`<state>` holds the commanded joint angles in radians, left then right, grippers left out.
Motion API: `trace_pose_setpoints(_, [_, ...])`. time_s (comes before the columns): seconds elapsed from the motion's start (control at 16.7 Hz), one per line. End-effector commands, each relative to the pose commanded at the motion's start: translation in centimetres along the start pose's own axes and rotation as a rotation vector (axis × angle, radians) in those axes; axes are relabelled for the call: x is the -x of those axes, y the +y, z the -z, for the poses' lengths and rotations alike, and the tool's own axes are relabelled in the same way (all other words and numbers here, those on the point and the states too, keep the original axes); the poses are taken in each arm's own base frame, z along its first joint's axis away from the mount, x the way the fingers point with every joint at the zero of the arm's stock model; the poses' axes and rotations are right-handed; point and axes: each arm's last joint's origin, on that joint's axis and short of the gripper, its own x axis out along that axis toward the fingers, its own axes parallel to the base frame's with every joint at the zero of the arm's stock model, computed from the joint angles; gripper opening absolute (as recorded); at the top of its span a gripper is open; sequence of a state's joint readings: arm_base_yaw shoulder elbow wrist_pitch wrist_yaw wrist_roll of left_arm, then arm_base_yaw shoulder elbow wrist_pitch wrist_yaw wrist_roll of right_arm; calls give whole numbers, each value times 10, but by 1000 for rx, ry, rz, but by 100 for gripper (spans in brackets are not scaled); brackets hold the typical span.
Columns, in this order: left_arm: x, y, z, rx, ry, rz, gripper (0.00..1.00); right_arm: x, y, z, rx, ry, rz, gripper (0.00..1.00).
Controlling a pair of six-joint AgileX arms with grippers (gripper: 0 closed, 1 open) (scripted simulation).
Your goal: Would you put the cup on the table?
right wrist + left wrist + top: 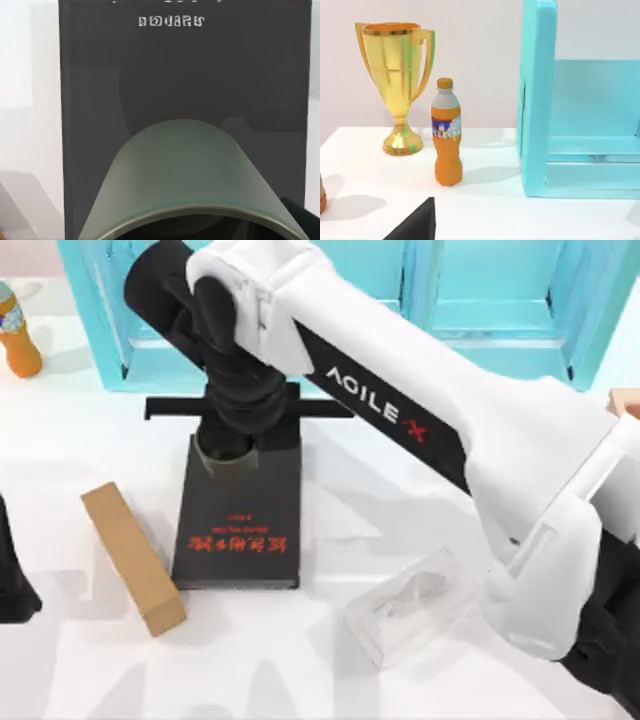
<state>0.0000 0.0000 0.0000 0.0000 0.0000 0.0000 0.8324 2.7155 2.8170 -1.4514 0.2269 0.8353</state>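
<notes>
Cup (228, 462): one, dark olive-green, cylindrical, handleless, thick-rimmed, matte. It sits at the far end of one black book (238, 523), under the right hand (236, 415); from the top view I cannot tell if it rests on the cover or is lifted just off it. Right wrist view shows the cup's (192, 185) smooth curved wall and rim up close, the book's (185, 75) flat dark cover behind it. Right hand is a black mass directly over the cup; whether its fingers are clamped, together or apart I cannot tell.

Book: thin rectangular slab, red lettering near its near end, lying flat on the white worktop (300, 660).

Just left of the book: one tan cardboard-like box (132, 558), long, lying at an angle. To the right: one clear, glassy rectangular container (412, 608).

Behind: turquoise shelf unit (480, 300), flat panels. One orange bottle (17, 335) far left; one gold trophy (397, 80), glossy, two handles, beside the bottle (446, 132).

Left arm (15, 575) is parked at the left edge.
</notes>
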Motion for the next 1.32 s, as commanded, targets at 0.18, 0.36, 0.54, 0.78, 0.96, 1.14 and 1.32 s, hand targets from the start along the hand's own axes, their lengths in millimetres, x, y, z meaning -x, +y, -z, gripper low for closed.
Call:
trace_pose_setpoints(0.18, [0, 0, 0, 0, 0, 0, 100, 7, -3, 0, 3, 8, 8, 0])
trace_pose_setpoints(0.36, [0, 0, 0, 0, 0, 0, 100, 7, -3, 0, 4, 9, 9, 0])
trace_pose_setpoints(0.54, [0, 0, 0, 0, 0, 0, 100, 9, -6, -3, 4, 12, 7, 0])
trace_pose_setpoints(0.78, [0, 0, 0, 0, 0, 0, 100, 22, -44, -29, 4, 50, 10, 0])
trace_pose_setpoints(0.96, [0, 0, 0, 0, 0, 0, 100, 26, -90, -46, 9, 127, 32, 0])
trace_pose_setpoints(1.14, [0, 0, 0, 0, 0, 0, 100, 31, -137, -53, 10, 207, 41, 0])
trace_pose_setpoints(1.32, [0, 0, 0, 0, 0, 0, 100, 39, -171, -56, 6, 245, 28, 0])
